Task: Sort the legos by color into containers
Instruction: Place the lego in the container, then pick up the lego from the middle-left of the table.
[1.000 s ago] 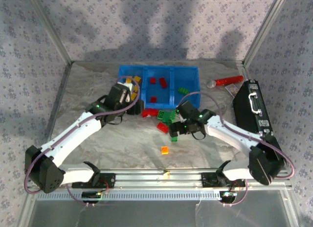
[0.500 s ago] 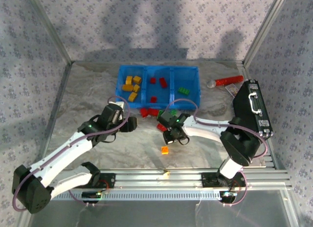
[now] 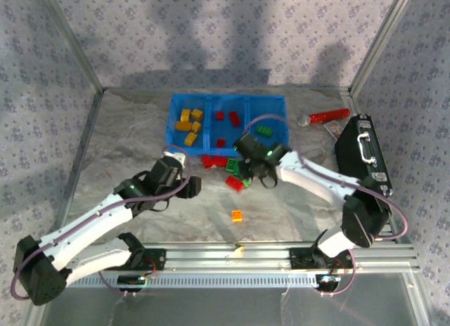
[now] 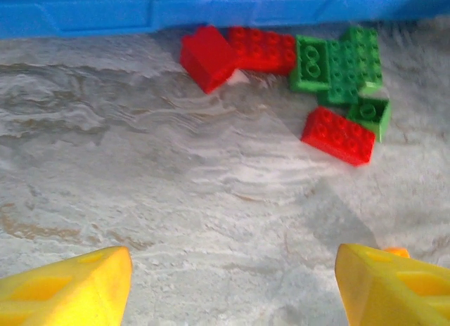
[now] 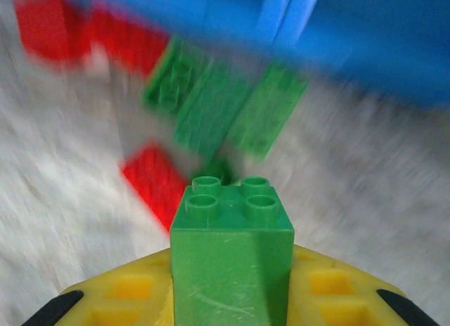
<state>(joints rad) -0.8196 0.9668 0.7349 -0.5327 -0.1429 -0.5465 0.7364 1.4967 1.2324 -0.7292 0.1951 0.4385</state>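
— Pulled back toward seven o'clock since a second ago: left gripper point(image 4: 232, 287), fingers spread, empty. Lone orange brick point(image 3: 237, 215) at six.
— And farther out?
— Right gripper point(image 3: 249, 173), carried up toward twelve, pinching a green brick point(image 5: 232, 259) low down. Beyond, loose legos point(image 4: 342, 62) against the blue tray point(image 3: 278, 100).
— Risks?
— Could slip in a fast swing, or clip the near wall and drop among the reds instead of the one o'clock compartment point(image 3: 276, 119).

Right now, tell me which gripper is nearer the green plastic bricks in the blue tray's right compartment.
Right. The right gripper, shut on a green brick, is just in front of the green bricks in the tray; the left gripper, open, is farther off to their left.
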